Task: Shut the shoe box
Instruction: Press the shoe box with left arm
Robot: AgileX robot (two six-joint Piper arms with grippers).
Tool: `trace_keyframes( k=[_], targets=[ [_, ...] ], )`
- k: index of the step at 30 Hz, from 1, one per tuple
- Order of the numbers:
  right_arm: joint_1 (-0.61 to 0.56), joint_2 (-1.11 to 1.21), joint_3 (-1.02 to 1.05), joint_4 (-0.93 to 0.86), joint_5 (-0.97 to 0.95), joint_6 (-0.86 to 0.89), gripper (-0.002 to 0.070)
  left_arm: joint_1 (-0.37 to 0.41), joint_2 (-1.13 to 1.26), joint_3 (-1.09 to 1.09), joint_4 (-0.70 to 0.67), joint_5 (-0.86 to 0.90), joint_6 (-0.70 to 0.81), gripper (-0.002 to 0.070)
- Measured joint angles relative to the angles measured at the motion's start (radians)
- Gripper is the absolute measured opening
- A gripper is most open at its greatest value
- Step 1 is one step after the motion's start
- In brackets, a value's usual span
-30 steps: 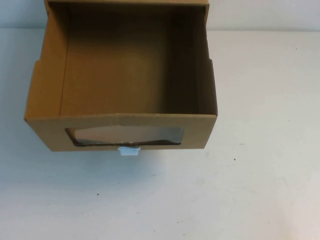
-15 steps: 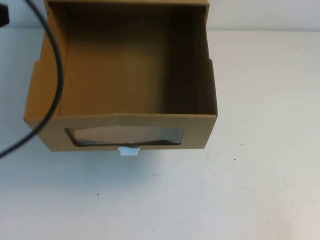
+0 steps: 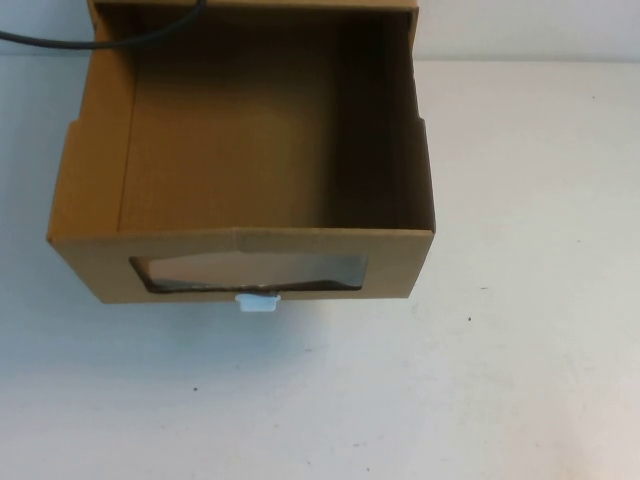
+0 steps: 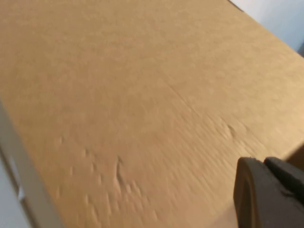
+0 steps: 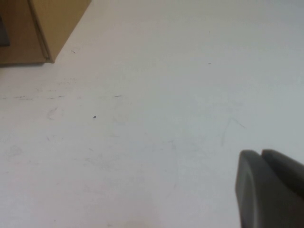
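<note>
The shoe box (image 3: pixel 240 170) is sitting at the far left-centre of the white table (image 3: pixel 520 350), its drawer pulled out toward the near side and showing a bare brown interior. Its front panel is facing the near edge, with the clear window (image 3: pixel 250 272) running across it and the small white pull tab (image 3: pixel 257 301) sticking out just below that window. A black cable (image 3: pixel 100 40) is crossing the box's far left corner. The left gripper (image 4: pixel 268 192) is hovering close over a flat brown cardboard face of the box (image 4: pixel 133 104); two dark fingertips are showing side by side, its jaws together, and contact with the cardboard is unclear. The right gripper (image 5: pixel 268 187) is hanging above bare table, well apart from the box corner (image 5: pixel 42 28); its jaws are likewise together.
</note>
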Motion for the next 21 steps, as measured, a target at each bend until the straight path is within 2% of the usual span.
trace_keyframes(
  k=[9,15,18,21],
  targets=[
    [0.000,0.000,0.000,0.000,0.000,0.000,-0.0013,-0.032,0.295,-0.355,-0.010,0.111,-0.095,-0.0005],
    [0.000,0.000,0.000,0.000,-0.010,0.000,-0.0013,-0.034,0.327,-0.390,0.035,0.151,-0.120,-0.0005],
    [0.000,0.000,0.000,0.035,-0.099,0.000,-0.0013,-0.034,0.328,-0.393,0.036,0.153,-0.122,-0.0005],
    [0.000,0.000,0.000,0.157,-0.215,0.000,-0.0013,-0.034,0.328,-0.393,0.039,0.153,-0.122,-0.0005]
  ],
)
